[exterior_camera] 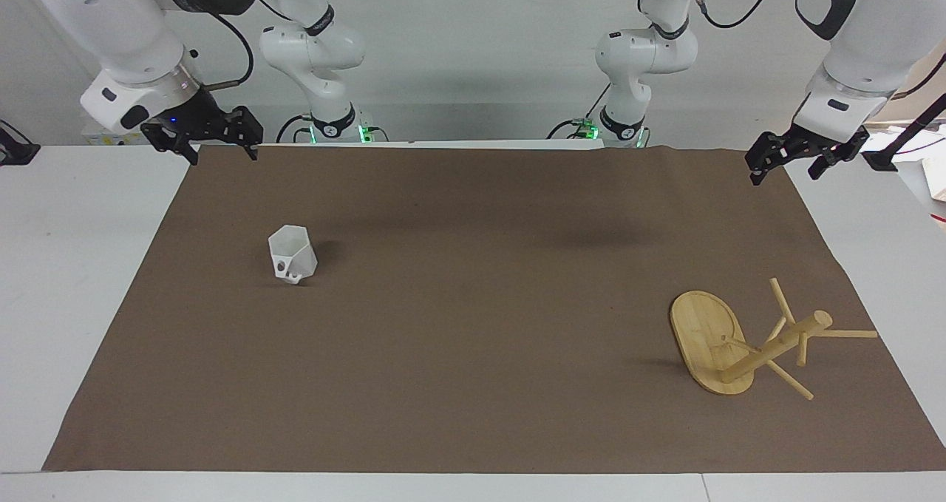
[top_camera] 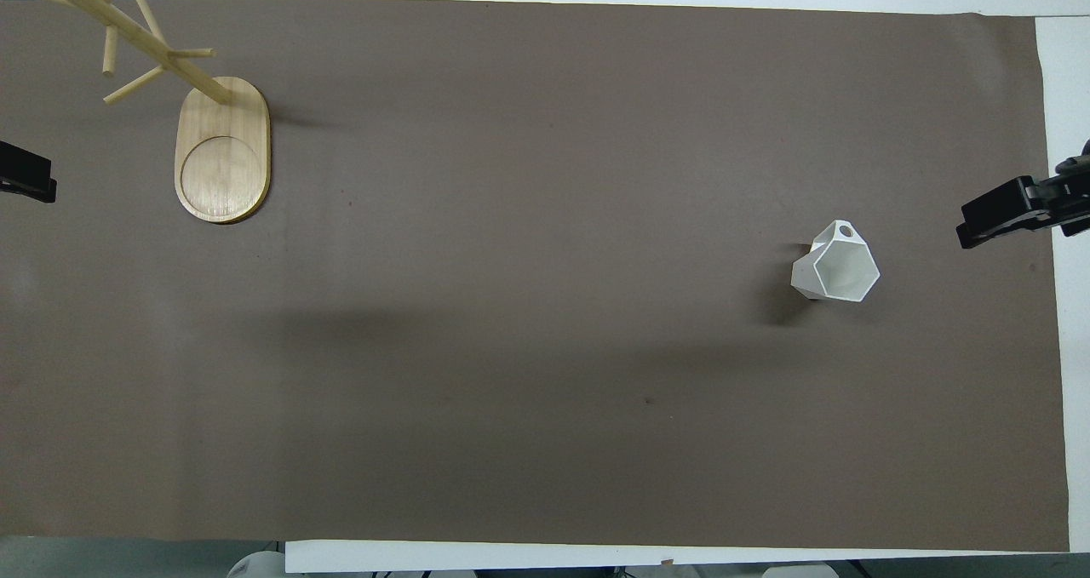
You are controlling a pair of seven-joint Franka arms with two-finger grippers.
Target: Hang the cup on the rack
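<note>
Bamboo rack [exterior_camera: 728, 343] and white cup [exterior_camera: 293, 254], well apart on the brown mat [exterior_camera: 473, 384].

The rack stands toward the left arm's end of the worktop [exterior_camera: 81, 214], oval base flat, thin pegs branching off its post. The cup, faceted and matte, sits upright toward the right arm's end, nearer the robots, its holed handle turned away from them. Both arms wait: left claw [exterior_camera: 791, 163] and right claw [exterior_camera: 218, 141] hang with fingers spread, empty, over the mat's two ends.
</note>
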